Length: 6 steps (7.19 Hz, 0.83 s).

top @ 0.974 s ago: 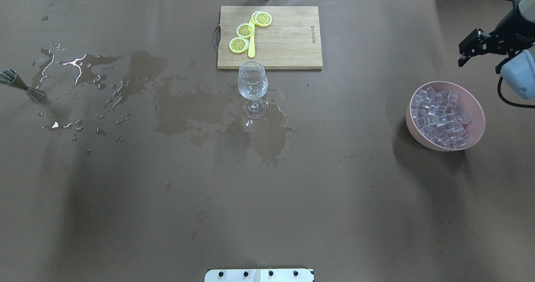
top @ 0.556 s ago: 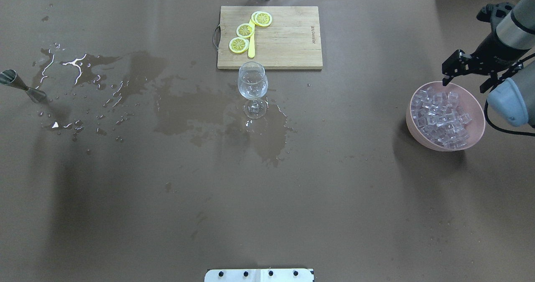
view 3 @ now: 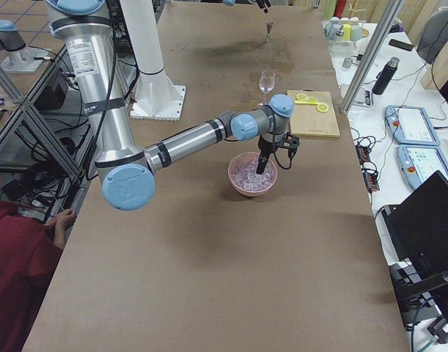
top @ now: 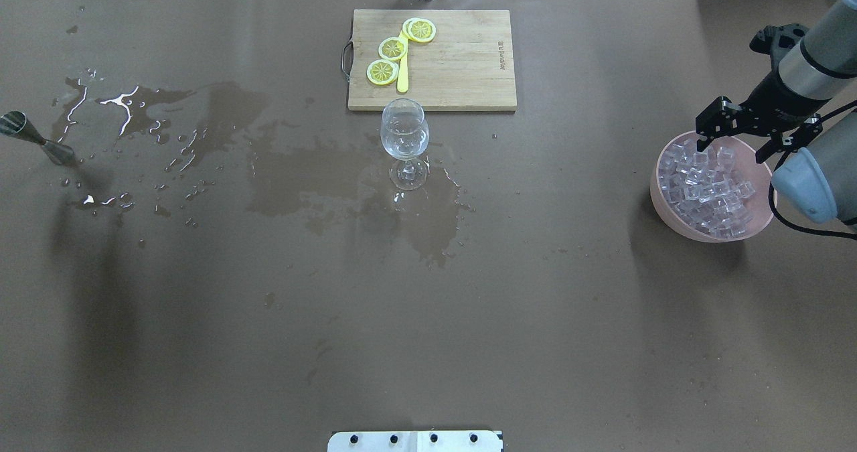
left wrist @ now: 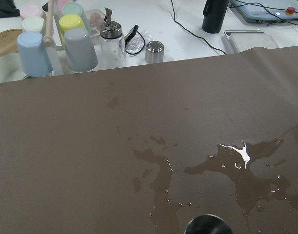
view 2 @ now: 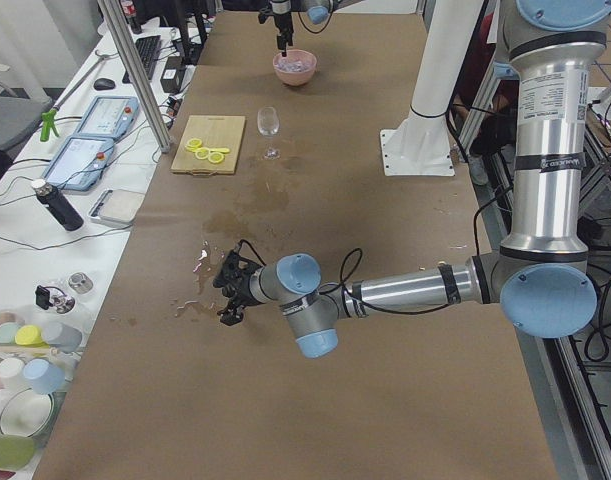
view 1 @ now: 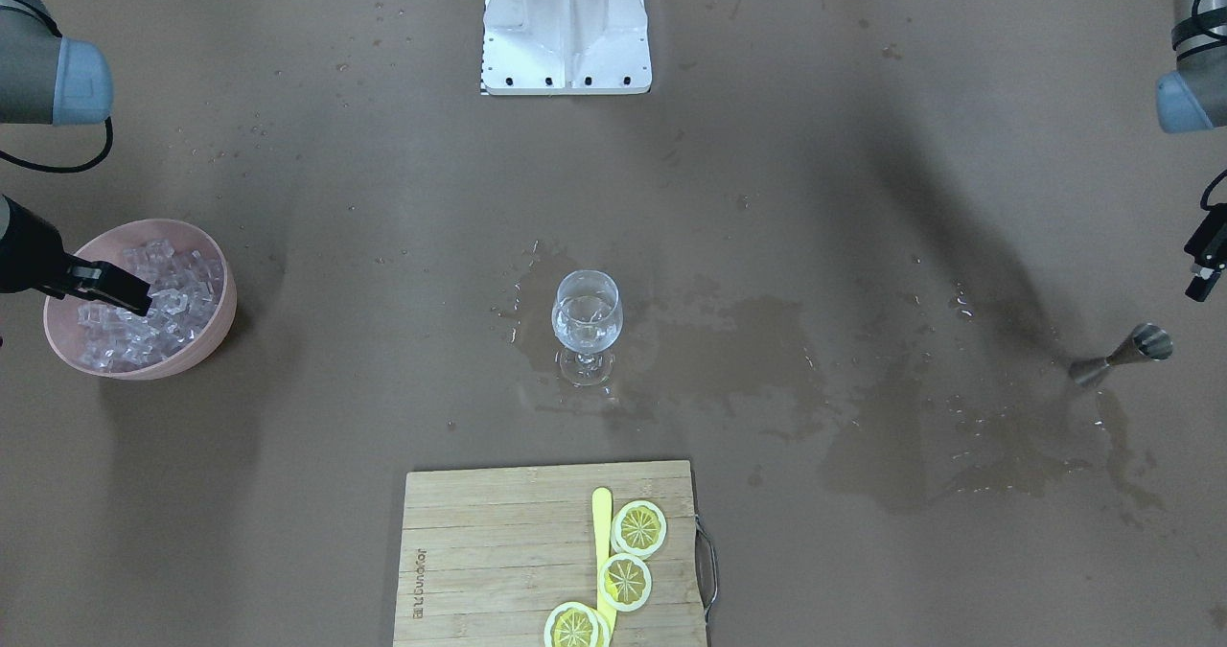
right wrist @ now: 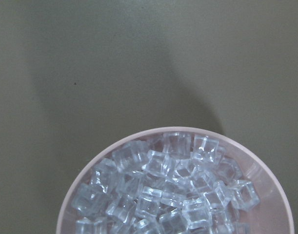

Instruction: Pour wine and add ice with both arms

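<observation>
The ice (top: pixel 710 191) is seen just beneath the right gripper (top: pixel 731 151), whose 2 jaws are spread apart. The far-off left gripper's jaws are open too.

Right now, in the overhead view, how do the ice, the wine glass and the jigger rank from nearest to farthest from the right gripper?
1. The ice, in the pink bowl below the right gripper.
2. The wine glass, at the table's middle.
3. The jigger, at the far left edge.
</observation>
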Available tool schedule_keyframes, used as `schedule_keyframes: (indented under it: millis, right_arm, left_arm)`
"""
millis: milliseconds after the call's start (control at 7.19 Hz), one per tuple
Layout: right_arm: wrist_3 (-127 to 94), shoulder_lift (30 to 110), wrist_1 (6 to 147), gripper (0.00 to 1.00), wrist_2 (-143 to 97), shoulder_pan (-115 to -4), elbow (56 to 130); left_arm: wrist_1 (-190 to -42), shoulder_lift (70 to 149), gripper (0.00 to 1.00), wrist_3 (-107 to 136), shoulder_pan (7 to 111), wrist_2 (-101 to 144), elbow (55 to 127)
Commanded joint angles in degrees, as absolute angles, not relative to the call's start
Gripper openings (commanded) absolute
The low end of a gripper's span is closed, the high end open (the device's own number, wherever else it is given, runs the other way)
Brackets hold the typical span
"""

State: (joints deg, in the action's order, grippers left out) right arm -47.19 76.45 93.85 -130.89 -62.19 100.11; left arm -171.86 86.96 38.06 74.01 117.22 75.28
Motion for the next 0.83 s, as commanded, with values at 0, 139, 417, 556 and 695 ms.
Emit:
schedule_keyframes:
  millis: [0, 139, 417, 556, 695]
  right_arm:
    - [-47.4, 76.3, 93.9, 1.0, -131.0, -62.2, 100.5]
    - [-47.4, 76.3, 93.9, 1.0, -131.0, -62.2, 100.4]
    - [-46.9, 75.9, 93.9, 1.0, -130.6, -61.0, 98.7]
    - [-46.9, 74.5, 93.8, 1.0, -127.9, -59.4, 96.4]
    - [-47.3, 73.1, 93.8, 1.0, -125.3, -58.4, 95.1]
  left_arm:
    - [-175.5, 86.3, 0.98, 40.1, 71.7, 115.0, 73.7]
    - [-177.2, 86.3, 0.98, 41.6, 69.3, 112.1, 73.6]
    - [-177.7, 86.2, 0.98, 43.0, 66.9, 109.9, 73.4]
    - [-177.9, 86.2, 0.98, 43.1, 66.0, 108.6, 73.1]
    - [-178.3, 86.2, 0.98, 43.2, 63.6, 105.4, 72.6]
